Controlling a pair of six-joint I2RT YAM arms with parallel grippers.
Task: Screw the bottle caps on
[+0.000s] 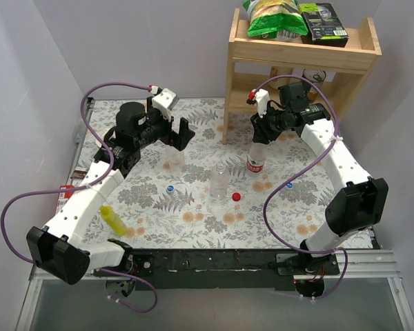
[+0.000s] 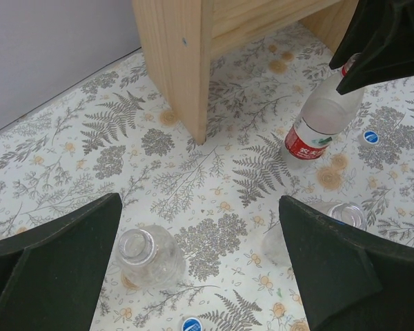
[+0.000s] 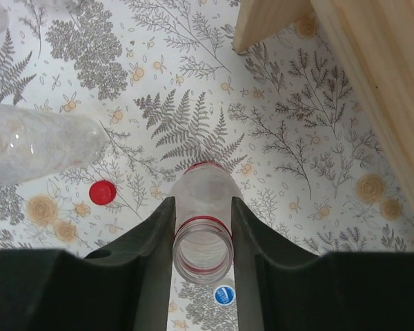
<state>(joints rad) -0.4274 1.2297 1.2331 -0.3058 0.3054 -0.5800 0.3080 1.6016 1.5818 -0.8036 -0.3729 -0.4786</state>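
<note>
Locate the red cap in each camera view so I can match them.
Top external: red cap, just below and right of centre.
Left wrist: not in it.
Right wrist: left of centre, slightly low.
Shared landmark: the red-labelled bottle, seen in all three views.

A wooden shelf (image 1: 300,54) stands on fern-patterned tablecloth (image 1: 193,210) between pale walls (image 1: 124,41).

Behind the bottles (image 1: 219,181), the shelf (image 1: 300,54) — caps (image 1: 236,196) before them.
</note>
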